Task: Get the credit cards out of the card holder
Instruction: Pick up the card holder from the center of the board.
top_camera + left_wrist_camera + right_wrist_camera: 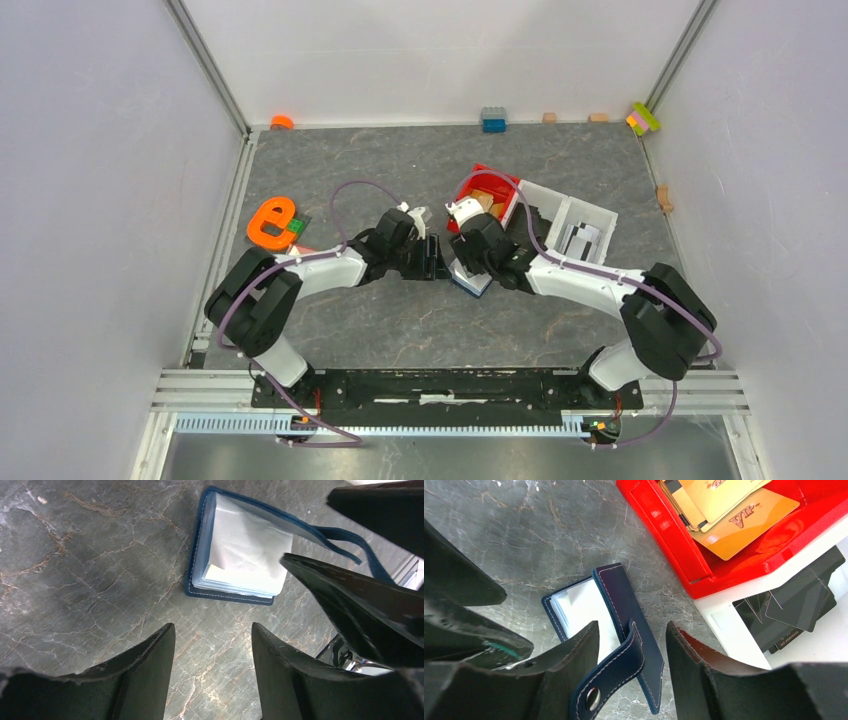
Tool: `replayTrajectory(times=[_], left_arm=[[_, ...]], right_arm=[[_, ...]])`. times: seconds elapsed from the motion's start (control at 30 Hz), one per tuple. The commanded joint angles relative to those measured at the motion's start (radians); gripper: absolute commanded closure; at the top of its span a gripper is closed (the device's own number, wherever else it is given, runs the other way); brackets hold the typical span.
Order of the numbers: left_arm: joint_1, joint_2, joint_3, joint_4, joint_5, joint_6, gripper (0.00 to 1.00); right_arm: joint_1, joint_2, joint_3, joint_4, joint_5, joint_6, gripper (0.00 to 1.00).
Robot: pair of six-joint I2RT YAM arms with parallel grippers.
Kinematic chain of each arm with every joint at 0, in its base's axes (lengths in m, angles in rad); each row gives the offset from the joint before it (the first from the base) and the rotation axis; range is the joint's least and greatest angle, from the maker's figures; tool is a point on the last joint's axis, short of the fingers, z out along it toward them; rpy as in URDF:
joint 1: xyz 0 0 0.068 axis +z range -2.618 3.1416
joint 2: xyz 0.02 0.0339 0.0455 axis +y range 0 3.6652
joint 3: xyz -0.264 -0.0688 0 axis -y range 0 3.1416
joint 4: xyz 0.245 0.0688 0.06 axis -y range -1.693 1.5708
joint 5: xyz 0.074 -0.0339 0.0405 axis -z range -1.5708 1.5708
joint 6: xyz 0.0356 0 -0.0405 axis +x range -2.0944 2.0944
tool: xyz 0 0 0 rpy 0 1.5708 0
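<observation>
Meanwhile, the card holder [470, 279] lies on the grey tabletop [400, 320] between the two arms, just at 7 o'clock of the red tray [492, 180], its navy cover tilted up off the clear sleeves. The left gripper [212, 630] hovers near the holder's bottom edge, jaws apart and empty. The right gripper [633, 627] straddles the raised snap tab [611, 680], jaws also apart, and no pinch on the tab shows. Gold credit cards [734, 527] sit in the red tray; dark cards [794, 605] lie in the white tray [734, 630] at 2 o'clock of the holder. A pale yellowish edge shows inside the sleeves, though whether it is a card cannot be told.

The risks look plain. With nothing clamping it, the cover may flop shut over the sleeves. A pull on any remaining card may drag or lift the light, unpinned holder. Fingers may catch the thin plastic instead of a card. And the grippers work so near each other that a careless reach may knock them together.
</observation>
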Motion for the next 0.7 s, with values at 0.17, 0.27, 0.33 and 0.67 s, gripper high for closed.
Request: replayTrajectory(times=[0.17, 0.27, 0.33, 0.67], left_arm=[[-0.002, -0.114, -0.016, 0.057, -0.024, 0.042, 0.36], [-0.002, -0.131, -0.022, 0.058, -0.027, 0.043, 0.36], [-0.002, -0.145, -0.027, 0.06, -0.031, 0.044, 0.36], [-0.001, -0.277, -0.1, 0.136, -0.037, 0.038, 0.36]], right_arm=[[0.0, 0.104, 0.085, -0.052, 0.006, -0.031, 0.61], [0.001, 0.111, 0.093, -0.052, -0.028, -0.029, 0.87], [0.0, 0.08, 0.075, -0.032, -0.036, -0.016, 1.0], [-0.118, -0.246, -0.135, 0.162, -0.272, 0.116, 1.0]])
